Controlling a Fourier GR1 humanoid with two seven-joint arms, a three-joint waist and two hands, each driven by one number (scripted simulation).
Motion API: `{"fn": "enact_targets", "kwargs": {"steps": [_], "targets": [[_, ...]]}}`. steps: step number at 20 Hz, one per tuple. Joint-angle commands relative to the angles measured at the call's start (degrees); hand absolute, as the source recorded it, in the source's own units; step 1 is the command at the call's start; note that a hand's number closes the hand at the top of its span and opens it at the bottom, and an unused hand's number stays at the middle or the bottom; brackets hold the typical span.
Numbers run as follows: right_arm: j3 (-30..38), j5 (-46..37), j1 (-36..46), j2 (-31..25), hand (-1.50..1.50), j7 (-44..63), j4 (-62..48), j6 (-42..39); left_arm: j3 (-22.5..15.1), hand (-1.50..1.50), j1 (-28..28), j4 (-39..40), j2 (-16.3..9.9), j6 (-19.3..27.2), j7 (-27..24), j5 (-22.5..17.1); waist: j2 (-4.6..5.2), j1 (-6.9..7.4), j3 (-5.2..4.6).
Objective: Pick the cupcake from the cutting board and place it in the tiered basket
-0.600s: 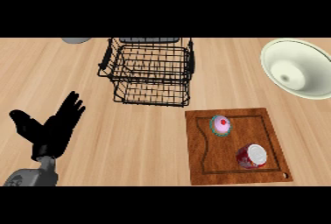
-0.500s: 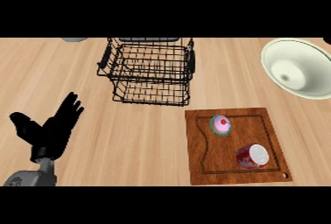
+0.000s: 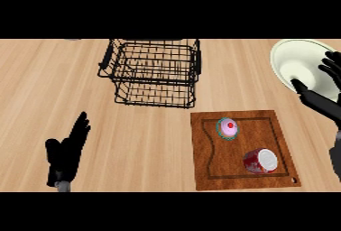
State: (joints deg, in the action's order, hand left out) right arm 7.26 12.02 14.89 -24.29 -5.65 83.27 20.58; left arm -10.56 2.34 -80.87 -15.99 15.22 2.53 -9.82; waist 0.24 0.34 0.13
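Head view | cupcake (image 3: 228, 128): pink frosting, red top, on cutting board (image 3: 206, 155) | both hands empty, fingers straight

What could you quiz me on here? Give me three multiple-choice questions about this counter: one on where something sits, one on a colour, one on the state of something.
1. Where is the cupcake?
A. In the tiered basket
B. On the cutting board
C. On the plate

2. What colour is the cupcake's frosting?
A. Pink
B. Yellow
C. Brown

3. How is the right hand?
A. Closed round the cupcake
B. Curled into a fist
C. Open, holding nothing

Key:
1 B, it sits on the cutting board, near the far edge, beyond the red cup.
2 A, pink with a red dot on top.
3 C, its fingers are spread in front of the plate, apart from the cupcake; the tiered basket holds nothing.
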Motion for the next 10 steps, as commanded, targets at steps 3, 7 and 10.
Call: {"fn": "enact_targets", "kwargs": {"steps": [3,7,10], "targets": [[1.4,4.8,-7.6,5.0,-1.50,-3.5,6.4,-4.2,-0.1,0.00,-0.9,3.8,2.9,1.9,-2.1,3.6,-0.33,-0.74,-0.14],[-4.1,-0.3,-9.3,-2.6,-1.50,8.1,11.0,-7.6,-1.0,0.00,0.4,3.1,3.9,3.1,-2.1,4.6,-0.44,-1.02,-0.22],[-8.1,-1.4,-9.3,-10.9,-1.50,17.9,10.9,-15.1,-1.7,0.00,2.9,2.9,3.5,2.3,-4.1,4.7,-0.46,-0.62,-0.36]]}}
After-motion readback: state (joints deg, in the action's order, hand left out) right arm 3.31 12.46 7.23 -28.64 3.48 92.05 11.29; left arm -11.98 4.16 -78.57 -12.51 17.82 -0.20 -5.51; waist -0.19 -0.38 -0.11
